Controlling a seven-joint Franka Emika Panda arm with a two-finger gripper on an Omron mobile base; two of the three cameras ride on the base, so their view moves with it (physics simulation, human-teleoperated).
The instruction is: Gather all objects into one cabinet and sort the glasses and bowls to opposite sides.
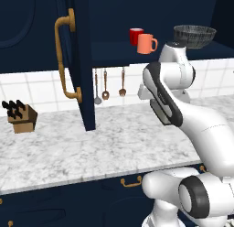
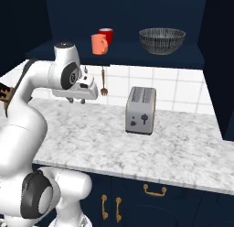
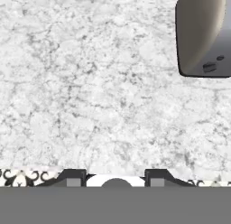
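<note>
The pincer [image 3: 115,179] hangs empty over the marble counter [image 3: 90,92], its tips spread wide, with the toaster [image 3: 203,33] just off to one side. Well above it on the cabinet shelf [image 2: 123,54] stand the red mug [image 2: 106,35] and orange mug [image 2: 98,44], the red one a little way behind; the bowl [image 2: 162,40] sits apart.

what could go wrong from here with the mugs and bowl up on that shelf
1. The salmon-orange mug stands near the front edge of the cabinet shelf, a little way in front of the red mug; a bump while reaching in could tip it off.
2. The open cabinet door juts out over the counter, so a wide arm swing might strike it.
3. The gripper is open and empty, well above the counter near the toaster, which it could clip when coming down.
</note>
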